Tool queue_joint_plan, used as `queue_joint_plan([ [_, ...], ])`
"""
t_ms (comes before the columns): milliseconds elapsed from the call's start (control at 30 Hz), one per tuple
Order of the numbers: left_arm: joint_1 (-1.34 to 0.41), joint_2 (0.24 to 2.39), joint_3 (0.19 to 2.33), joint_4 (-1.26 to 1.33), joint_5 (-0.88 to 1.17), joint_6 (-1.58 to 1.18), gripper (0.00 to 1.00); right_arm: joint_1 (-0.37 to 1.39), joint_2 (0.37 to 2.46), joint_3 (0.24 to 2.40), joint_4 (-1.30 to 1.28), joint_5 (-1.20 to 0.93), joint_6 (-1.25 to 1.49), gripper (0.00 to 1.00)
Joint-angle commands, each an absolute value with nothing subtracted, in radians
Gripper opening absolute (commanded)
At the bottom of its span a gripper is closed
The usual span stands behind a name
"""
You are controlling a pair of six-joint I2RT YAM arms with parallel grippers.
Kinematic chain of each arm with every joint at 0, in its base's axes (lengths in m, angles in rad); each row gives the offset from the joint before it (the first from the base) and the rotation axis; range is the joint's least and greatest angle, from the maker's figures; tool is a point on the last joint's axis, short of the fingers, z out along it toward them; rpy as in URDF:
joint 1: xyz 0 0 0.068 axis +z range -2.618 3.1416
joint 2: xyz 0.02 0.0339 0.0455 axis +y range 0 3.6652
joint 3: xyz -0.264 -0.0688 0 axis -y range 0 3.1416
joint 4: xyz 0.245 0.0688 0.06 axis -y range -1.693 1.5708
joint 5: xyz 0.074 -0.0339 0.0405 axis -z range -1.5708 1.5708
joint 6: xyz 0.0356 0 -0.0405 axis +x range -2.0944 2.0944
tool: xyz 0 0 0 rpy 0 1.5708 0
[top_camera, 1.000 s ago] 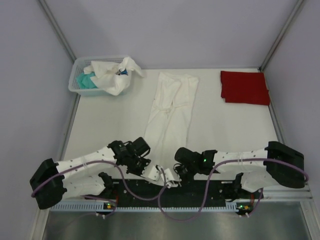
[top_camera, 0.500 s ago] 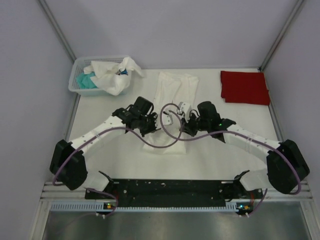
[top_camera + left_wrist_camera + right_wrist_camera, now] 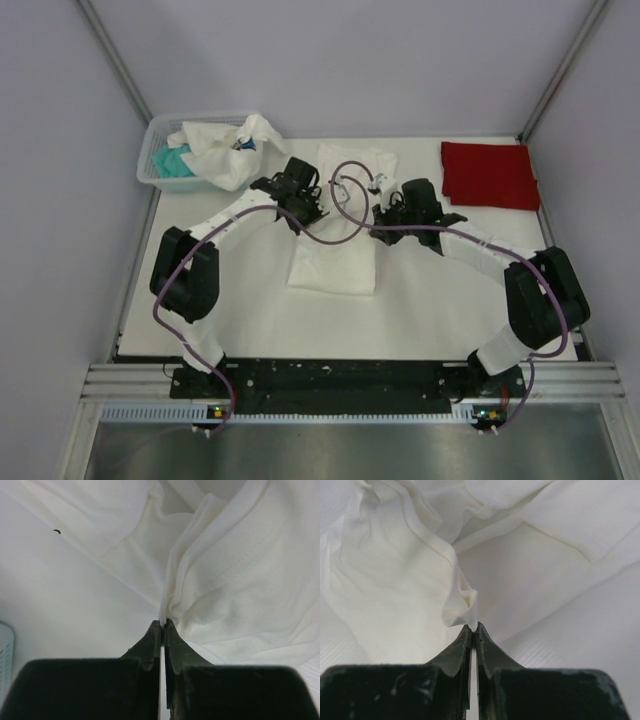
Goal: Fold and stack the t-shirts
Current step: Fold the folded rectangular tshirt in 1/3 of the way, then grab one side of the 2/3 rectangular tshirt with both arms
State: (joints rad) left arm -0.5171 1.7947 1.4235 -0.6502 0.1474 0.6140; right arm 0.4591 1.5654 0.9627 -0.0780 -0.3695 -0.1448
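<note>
A white t-shirt (image 3: 335, 262) lies lengthwise in the middle of the table, folded into a narrow strip, its near end doubled back toward the far end. My left gripper (image 3: 312, 203) is shut on one corner of that near edge (image 3: 172, 607), and my right gripper (image 3: 378, 204) is shut on the other corner (image 3: 462, 605). Both hold the cloth lifted over the shirt's far half. A folded red t-shirt (image 3: 489, 174) lies at the far right. More white and teal t-shirts (image 3: 222, 148) sit heaped in the basket.
A small white plastic basket (image 3: 160, 165) stands at the far left corner. Purple cables loop over the white shirt between the two wrists. The table's far edge runs just behind the shirt's far end (image 3: 355, 155).
Both grippers carried the shirt's near end from the front edge of the table up toward the far end, doubling the strip over itself. Both arms are now stretched far out.
</note>
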Motion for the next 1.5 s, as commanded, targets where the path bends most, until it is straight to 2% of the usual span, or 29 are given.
queue_joint_plan([
  [0,-0.506,1.844,1.512,-0.650,0.083,0.584,0.00,0.430,1.546,0.942,-0.031,-0.331,-0.101,0.00],
  [533,-0.506,2.000,1.629,-0.657,-0.029,0.603,0.00,0.387,1.675,1.002,-0.032,-0.287,0.027,0.00],
  [600,-0.506,2.013,1.637,-0.643,-0.034,0.601,0.08,0.377,1.692,1.012,-0.029,-0.273,0.041,0.00],
  [633,-0.505,2.019,1.643,-0.629,-0.047,0.594,0.14,0.376,1.701,1.020,-0.029,-0.249,0.055,0.05],
  [700,-0.503,2.032,1.667,-0.606,-0.087,0.586,0.27,0.365,1.718,1.048,-0.034,-0.201,0.087,0.20],
  [767,-0.488,2.040,1.713,-0.610,-0.126,0.580,0.40,0.327,1.714,1.061,-0.034,-0.204,0.107,0.27],
  [900,-0.446,1.949,1.734,-0.658,-0.014,0.590,0.51,0.328,1.579,1.023,-0.008,-0.296,0.020,0.35],
  [1000,-0.442,1.791,1.594,-0.654,0.171,0.685,0.52,0.418,1.447,0.927,-0.009,-0.311,-0.197,0.40],
  [1133,-0.445,1.568,1.311,-0.712,0.457,0.961,0.52,0.613,1.300,0.801,-0.161,-0.287,-0.620,0.54],
  [1200,-0.448,1.485,1.180,-0.732,0.535,1.087,0.54,0.713,1.244,0.738,-0.204,-0.236,-0.742,0.57],
  [1267,-0.454,1.425,1.061,-0.720,0.581,1.178,0.58,0.773,1.217,0.678,-0.189,-0.218,-0.802,0.58],
  [1300,-0.462,1.404,1.004,-0.701,0.592,1.216,0.65,0.788,1.213,0.657,-0.184,-0.218,-0.824,0.58],
  [1467,-0.508,1.351,0.821,-0.453,0.462,1.187,0.66,0.844,1.287,0.644,-0.157,-0.152,-0.876,0.58],
])
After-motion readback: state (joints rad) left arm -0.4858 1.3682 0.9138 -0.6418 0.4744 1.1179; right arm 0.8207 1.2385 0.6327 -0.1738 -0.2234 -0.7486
